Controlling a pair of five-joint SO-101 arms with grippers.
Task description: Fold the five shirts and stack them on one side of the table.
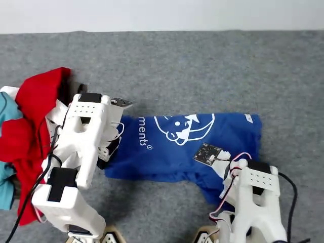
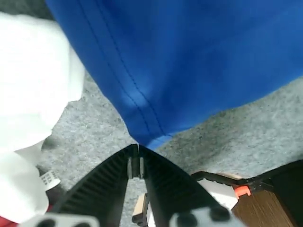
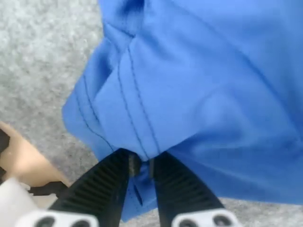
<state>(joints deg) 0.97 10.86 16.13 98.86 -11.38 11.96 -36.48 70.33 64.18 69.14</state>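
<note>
The blue shirt (image 1: 177, 152) with a white print lies spread across the middle of the grey table (image 1: 202, 66). My left gripper (image 2: 138, 163) is shut on the shirt's corner hem (image 2: 150, 138) at its left side, next to the pile. At the shirt's near right corner, my right gripper (image 3: 141, 166) is shut on a bunched, stitched fold of blue shirt (image 3: 213, 94). In the high view the right wrist covers its fingers. A heap of a red shirt (image 1: 30, 116), a white shirt (image 1: 56, 114) and a teal shirt (image 1: 5, 109) sits at the table's left edge.
White cloth (image 2: 28, 94) from the heap lies close beside the left gripper. The arm bases (image 1: 243, 230) stand at the near table edge, where a wooden edge (image 2: 265, 208) shows. Bare grey mat runs behind the blue shirt and to its right.
</note>
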